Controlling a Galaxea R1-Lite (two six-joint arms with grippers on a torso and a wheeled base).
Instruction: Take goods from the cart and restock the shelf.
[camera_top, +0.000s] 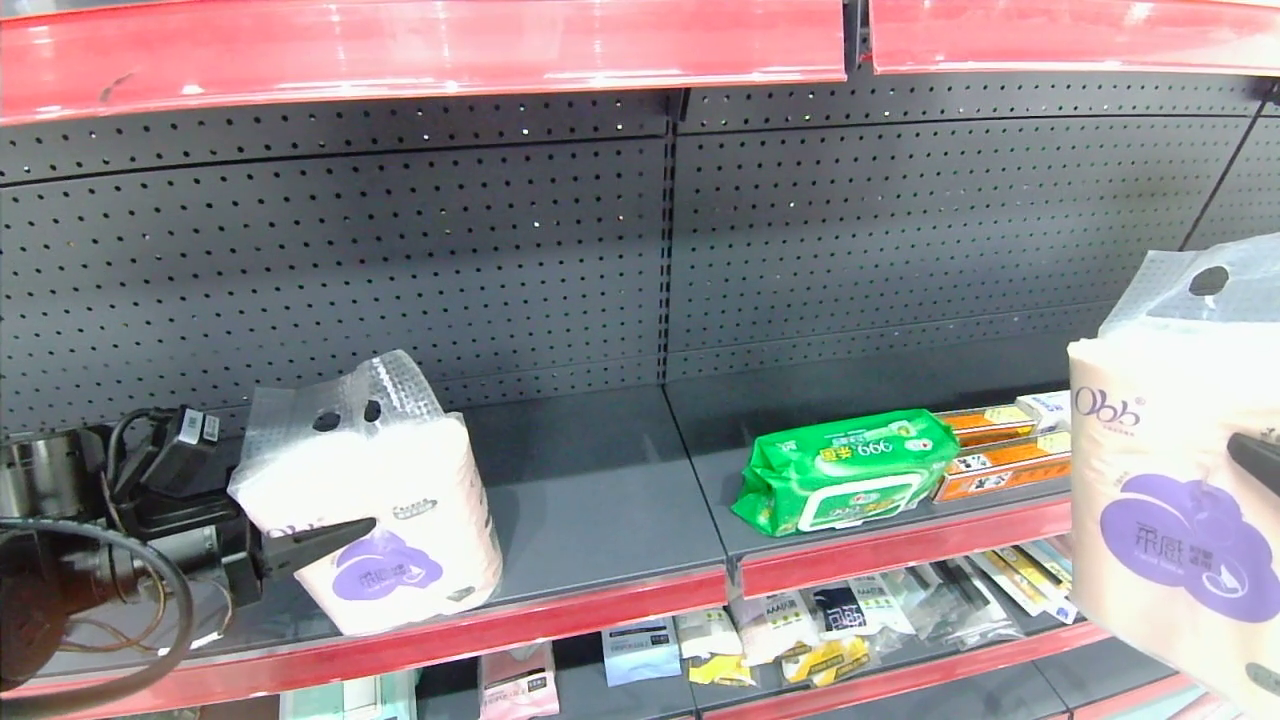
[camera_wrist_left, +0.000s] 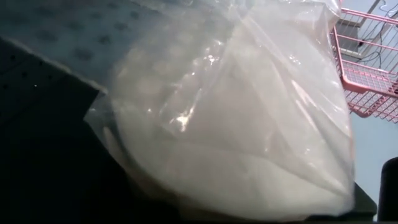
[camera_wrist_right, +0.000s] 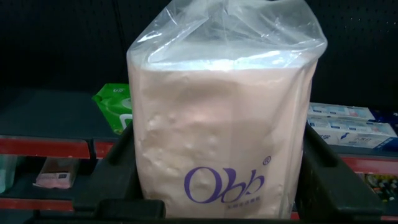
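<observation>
We list on the left arm (camera_top: 120, 545): two bare silver cylindrical joints (camera_top: 35, 475); matt black housings; a small black module (camera_top: 190, 432) bearing white printed labels; thick black cables (camera_top: 180, 590) in wide loops; thin orange and pale wires (camera_top: 120, 625) beneath. On the left gripper (camera_top: 335, 510) we list one long black finger (camera_top: 320, 540), tapering to a point. On the right gripper (camera_wrist_right: 217, 180) we list two broad matt black fingers (camera_wrist_right: 109, 171) with slanted upper edges and a black crossbar (camera_wrist_right: 130, 210) at their base.
</observation>
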